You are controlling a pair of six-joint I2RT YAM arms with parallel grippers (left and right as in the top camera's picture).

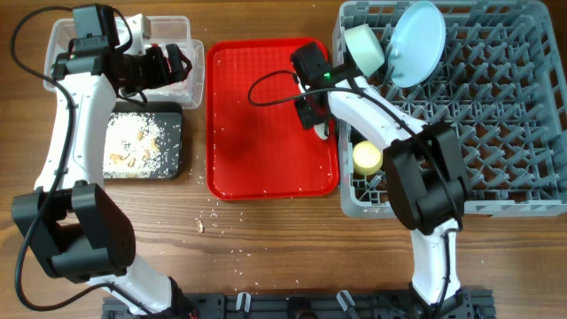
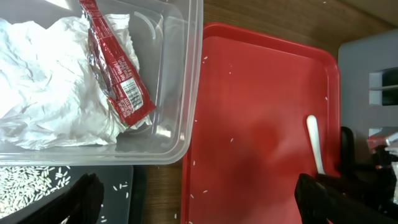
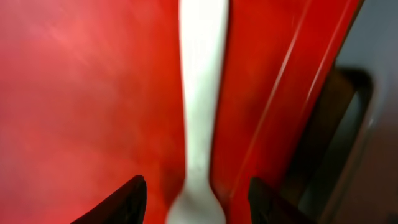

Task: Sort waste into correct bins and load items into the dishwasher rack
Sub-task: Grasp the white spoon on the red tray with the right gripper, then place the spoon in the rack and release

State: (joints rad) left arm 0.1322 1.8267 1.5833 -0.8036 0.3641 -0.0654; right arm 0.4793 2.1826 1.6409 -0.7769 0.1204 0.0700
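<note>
Mostly done — snack wrapper (image 2: 115, 68) and napkin (image 2: 43, 81) lie in the clear tub (image 2: 180, 93) far left, rice crumbs (image 1: 133, 142) fill the black tray (image 1: 173, 113), and the plate (image 1: 416, 42), a bowl (image 1: 363, 49) and yellow cup (image 1: 368, 157) sit in the dishwasher rack (image 1: 496, 115). Remaining: a white cutlery handle (image 3: 199, 93) at the red tray's (image 1: 257, 115) right edge — right gripper (image 3: 198, 193) spread astride it, not gripping. Left gripper (image 2: 196, 193) hangs spread wide and empty over the tub. Stray grains (image 1: 213, 223) dot the table (image 1: 283, 248).

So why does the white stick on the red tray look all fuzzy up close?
Right wrist view: the white utensil and red tray are blurred, probably because they are too near the lens. Left wrist view: sharp on the snack wrapper, with shiny glare on the clear tub. Overhead view: evenly lit and crisp, with only soft shadows.
</note>
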